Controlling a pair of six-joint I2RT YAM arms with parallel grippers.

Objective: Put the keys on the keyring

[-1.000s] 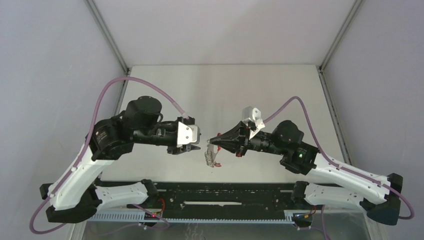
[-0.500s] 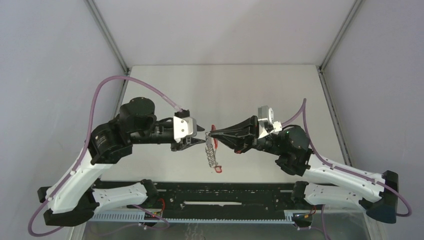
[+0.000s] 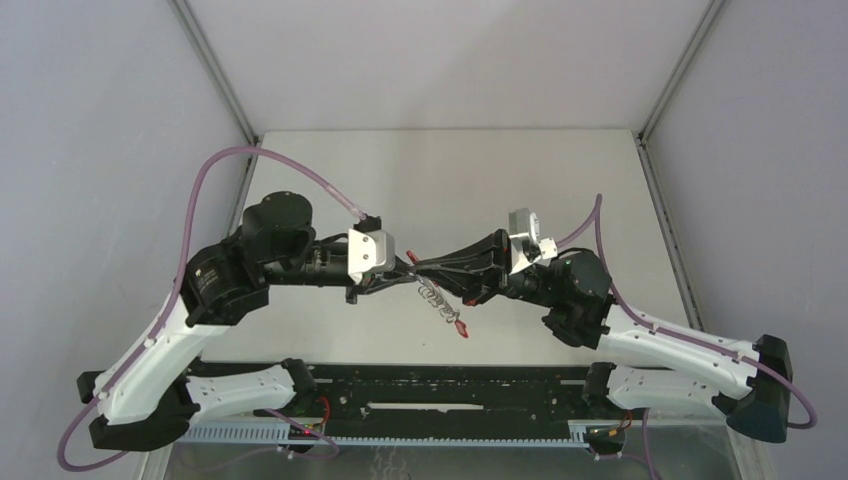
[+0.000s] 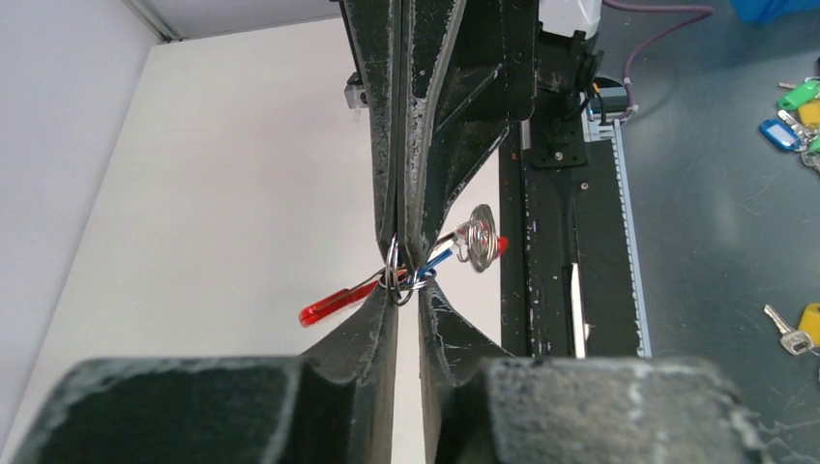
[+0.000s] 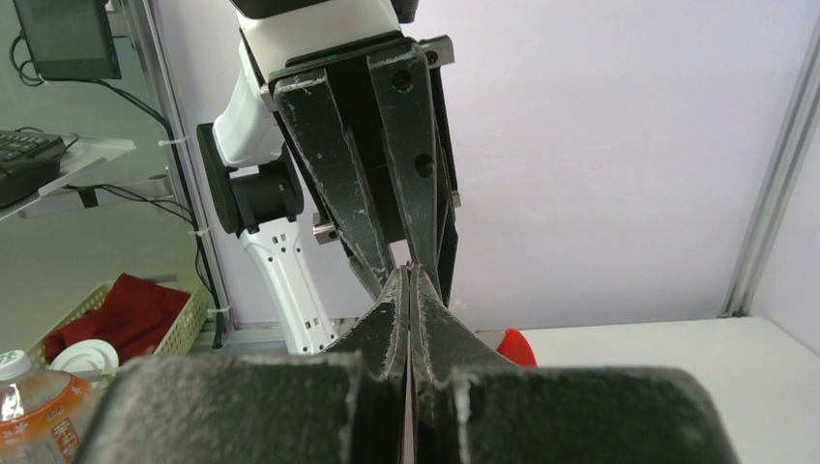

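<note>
right gripper (image 3: 418, 265) clamped shut on keyring (image 4: 481, 242), mid-air over white table (image 3: 450, 180); left gripper (image 4: 407, 289) nearly closed at same rings, grip unclear; red tag (image 4: 334, 307), blue tag (image 4: 437, 256) hang there; lilac walls (image 3: 100, 120), aluminium posts (image 3: 215, 70)

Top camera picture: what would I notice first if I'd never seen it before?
Two black-and-white robot arms reach toward each other, and the left gripper and right gripper meet tip to tip above the middle of the white table. From that meeting point hangs a string of small silver metal rings, ending in a red oblong plastic piece.
</note>
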